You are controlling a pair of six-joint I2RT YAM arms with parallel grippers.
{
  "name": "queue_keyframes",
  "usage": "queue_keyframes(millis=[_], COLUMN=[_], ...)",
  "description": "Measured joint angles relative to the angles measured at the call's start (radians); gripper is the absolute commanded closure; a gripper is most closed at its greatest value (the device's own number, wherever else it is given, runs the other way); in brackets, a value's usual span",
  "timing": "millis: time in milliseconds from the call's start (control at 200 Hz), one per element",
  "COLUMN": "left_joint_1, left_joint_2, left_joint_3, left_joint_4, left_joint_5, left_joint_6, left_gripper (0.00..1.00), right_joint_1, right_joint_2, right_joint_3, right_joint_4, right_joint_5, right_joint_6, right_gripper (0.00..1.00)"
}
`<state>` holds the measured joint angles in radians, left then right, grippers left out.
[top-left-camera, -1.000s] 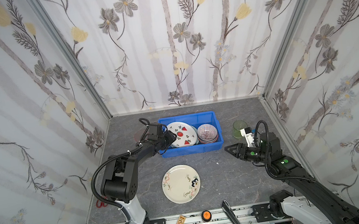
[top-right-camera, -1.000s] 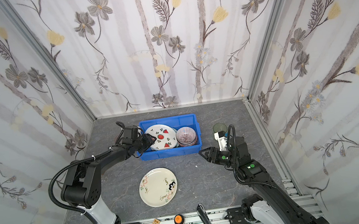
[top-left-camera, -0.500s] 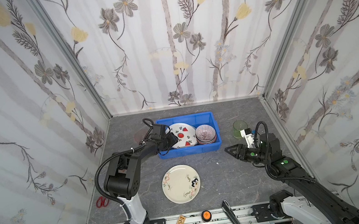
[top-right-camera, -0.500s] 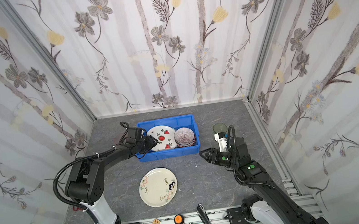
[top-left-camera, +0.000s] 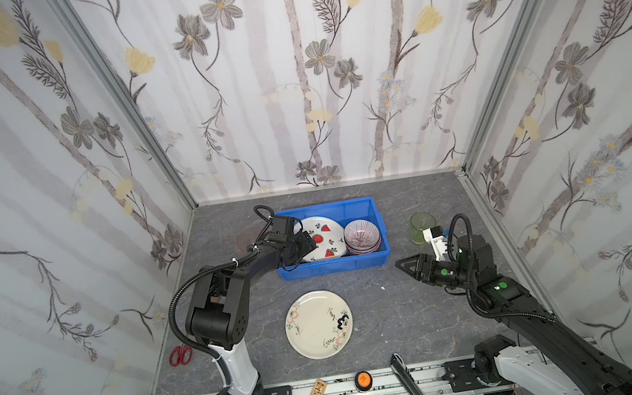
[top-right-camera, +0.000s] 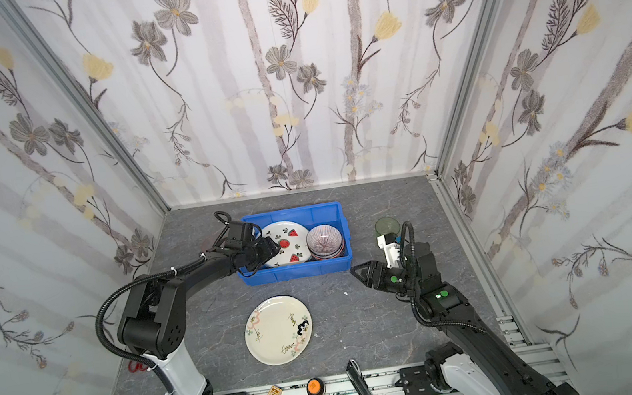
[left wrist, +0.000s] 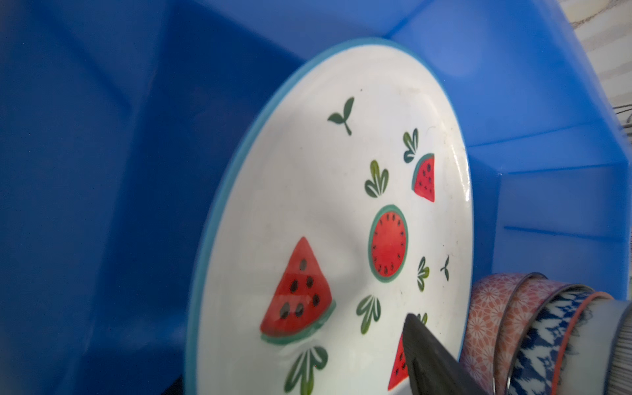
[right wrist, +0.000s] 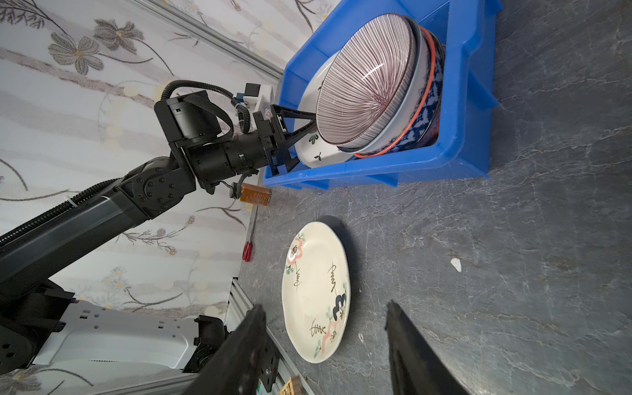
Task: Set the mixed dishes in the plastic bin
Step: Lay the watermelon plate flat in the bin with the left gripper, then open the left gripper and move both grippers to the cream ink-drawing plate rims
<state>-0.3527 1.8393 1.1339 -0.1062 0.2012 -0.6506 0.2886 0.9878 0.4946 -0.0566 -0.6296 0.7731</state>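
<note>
The blue plastic bin [top-left-camera: 332, 266] [top-right-camera: 295, 270] stands at the back middle. A white watermelon plate [top-left-camera: 325, 234] [left wrist: 325, 191] leans in it against stacked patterned bowls [top-left-camera: 361, 236] [right wrist: 369, 82]. My left gripper [top-left-camera: 304, 242] [right wrist: 307, 124] reaches over the bin's left end. It is open, its fingers [left wrist: 431, 359] straddling that plate's rim. A cream plate with drawings [top-left-camera: 318, 318] [right wrist: 316, 290] lies flat in front of the bin. A green glass tumbler [top-left-camera: 420, 226] stands right of the bin. My right gripper [top-left-camera: 401, 265] [right wrist: 325, 306] hovers open and empty, right of the bin.
Red-handled scissors [top-left-camera: 180, 355] lie by the left wall. An amber jar [right wrist: 254, 196] lies beside the bin's left end, under the left arm. An orange knob [top-left-camera: 363, 380], a black tool [top-left-camera: 409, 378] and a small wooden tag [top-left-camera: 316, 391] sit on the front rail.
My left gripper's jaws have spread wider around the watermelon plate's rim, and the left arm has shifted a little. The right arm has not moved.
</note>
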Motion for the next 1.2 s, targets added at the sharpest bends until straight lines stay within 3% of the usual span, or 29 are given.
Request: queue_keyframes(millis=[919,1199], left_joint_1=[-0.071,-0.085], left_joint_2=[0.034,0.015], left_joint_3=[0.143,0.195], left_joint_4=[-0.274,-0.325], left_joint_5=[-0.195,-0.222], left_joint_6=[0.06,0.069], left_gripper=[0.11,0.0], right_joint_1=[-0.008,-0.009], right_joint_2=[-0.035,-0.038], right_joint_3=[-0.011,0.022], right_joint_4=[-0.013,-0.089], right_joint_5=[-0.002,0.02], right_joint_6=[0.0,-0.034], right_gripper=[0.44,0.43])
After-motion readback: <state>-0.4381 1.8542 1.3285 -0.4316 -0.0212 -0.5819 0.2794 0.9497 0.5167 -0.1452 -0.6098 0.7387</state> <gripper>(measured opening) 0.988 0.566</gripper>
